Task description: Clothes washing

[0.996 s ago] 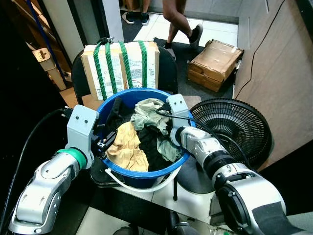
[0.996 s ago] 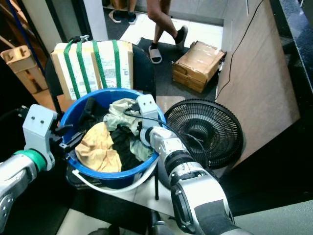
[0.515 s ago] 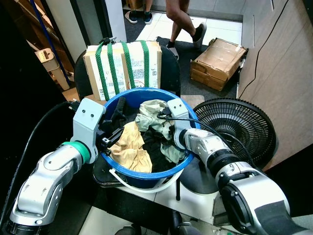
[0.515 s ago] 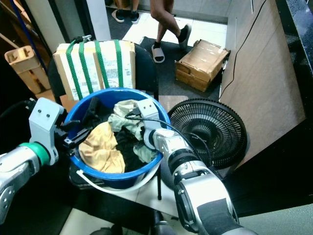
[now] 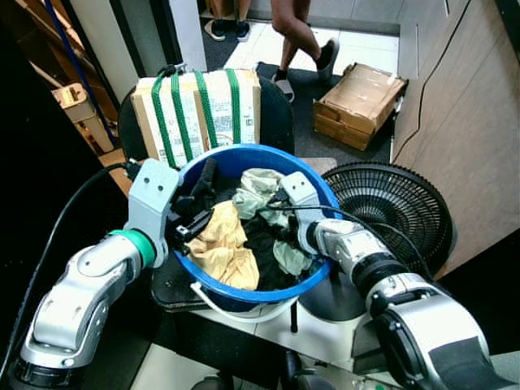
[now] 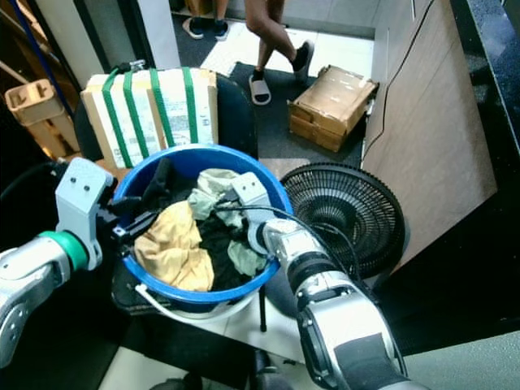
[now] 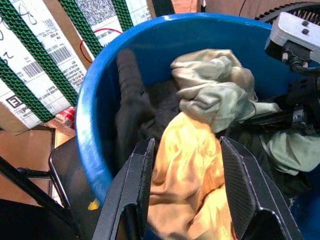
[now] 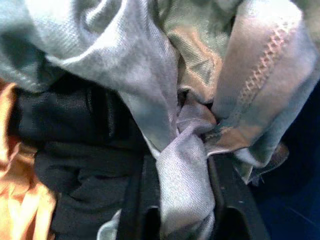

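Observation:
A blue bucket (image 5: 252, 149) holds a yellow cloth (image 5: 221, 244), a pale green cloth (image 5: 258, 185) and black clothes (image 5: 262, 236). My left gripper (image 5: 190, 225) is at the bucket's left rim. It stands open, fingers (image 7: 142, 170) spread over the yellow cloth (image 7: 192, 185). My right gripper (image 5: 280, 214) reaches into the bucket from the right. In its wrist view it (image 8: 183, 167) is shut on a twisted fold of the pale green cloth (image 8: 182, 195), with black fabric (image 8: 75, 130) beside it.
Behind the bucket a cardboard box with green straps (image 5: 195, 114) rests on a black chair. A black fan (image 5: 390, 211) stands close on the right, before a wooden panel (image 5: 471, 122). Farther back lies another carton (image 5: 357, 97), and a person's legs (image 5: 301, 32) stand on the floor.
The view has shifted a little. My left gripper has edged inward over the rim toward the yellow cloth. My right gripper keeps its hold in the pale green cloth. The person has stayed in place.

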Robot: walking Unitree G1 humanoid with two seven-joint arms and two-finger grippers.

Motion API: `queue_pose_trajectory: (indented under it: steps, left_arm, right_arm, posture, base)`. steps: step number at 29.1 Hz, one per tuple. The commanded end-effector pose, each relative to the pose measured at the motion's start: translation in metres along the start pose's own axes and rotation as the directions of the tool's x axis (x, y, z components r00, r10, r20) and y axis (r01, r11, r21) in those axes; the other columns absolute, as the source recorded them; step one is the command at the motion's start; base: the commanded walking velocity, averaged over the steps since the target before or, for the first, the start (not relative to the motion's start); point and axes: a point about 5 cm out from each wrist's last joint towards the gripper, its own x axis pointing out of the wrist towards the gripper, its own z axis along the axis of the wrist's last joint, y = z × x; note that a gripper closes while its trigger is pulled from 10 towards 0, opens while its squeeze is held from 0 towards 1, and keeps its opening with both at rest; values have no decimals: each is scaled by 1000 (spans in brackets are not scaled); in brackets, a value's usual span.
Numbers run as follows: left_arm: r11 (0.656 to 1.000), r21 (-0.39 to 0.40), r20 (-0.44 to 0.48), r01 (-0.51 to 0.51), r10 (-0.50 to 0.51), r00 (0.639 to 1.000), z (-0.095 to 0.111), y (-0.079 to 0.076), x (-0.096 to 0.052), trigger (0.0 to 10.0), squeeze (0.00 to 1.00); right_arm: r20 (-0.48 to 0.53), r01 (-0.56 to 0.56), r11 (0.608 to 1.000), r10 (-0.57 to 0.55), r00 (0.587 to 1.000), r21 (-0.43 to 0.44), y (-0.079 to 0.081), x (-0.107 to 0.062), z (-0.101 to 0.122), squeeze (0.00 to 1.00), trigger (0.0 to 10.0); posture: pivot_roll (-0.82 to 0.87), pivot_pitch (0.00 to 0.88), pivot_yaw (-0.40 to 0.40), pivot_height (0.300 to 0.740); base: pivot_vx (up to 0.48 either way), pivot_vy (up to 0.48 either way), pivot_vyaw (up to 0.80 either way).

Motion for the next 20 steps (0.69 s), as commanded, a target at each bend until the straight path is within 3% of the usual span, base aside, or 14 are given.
queue_pose_trajectory:
  steps: [1, 8, 13, 15, 16, 20]
  left_arm:
    - [1000, -7, -4, -24, 24, 1000, -4, 3, 0, 10000, 0]
    - [999, -5, 38, -43, 44, 998, 3, 6, 4, 10000, 0]
    - [998, -12, 80, -61, 62, 995, 9, 9, 7, 10000, 0]
    - [997, -12, 100, -73, 74, 992, 12, 10, 8, 10000, 0]
    - [997, -12, 100, -73, 74, 992, 12, 10, 8, 10000, 0]
    - [998, -9, 121, -69, 70, 990, 16, 10, 11, 10000, 0]
  right_arm:
    - [-142, 0, 995, 14, 990, 99, 5, 3, -50, 0, 0]
    - [-110, 16, 991, -2, 994, 129, 0, 1, -47, 0, 0]
    - [-9, 36, 983, -35, 999, 179, -7, -1, -30, 0, 0]
    - [181, 16, 965, -66, 981, 263, -15, -5, 1, 0, 0]
    - [181, 16, 965, -66, 981, 263, -15, -5, 1, 0, 0]
    - [473, -83, 926, -110, 874, 369, -28, -23, 56, 0, 0]
  posture:
    - [141, 297, 153, 740]
    - [137, 290, 154, 740]
    - [131, 284, 154, 740]
    - [127, 275, 153, 740]
    - [127, 275, 153, 740]
    - [122, 259, 152, 740]
  base:
    - [0, 0, 0]
    - [0, 0, 0]
    - [0, 0, 0]
    - [0, 0, 0]
    - [0, 0, 0]
    - [0, 0, 0]
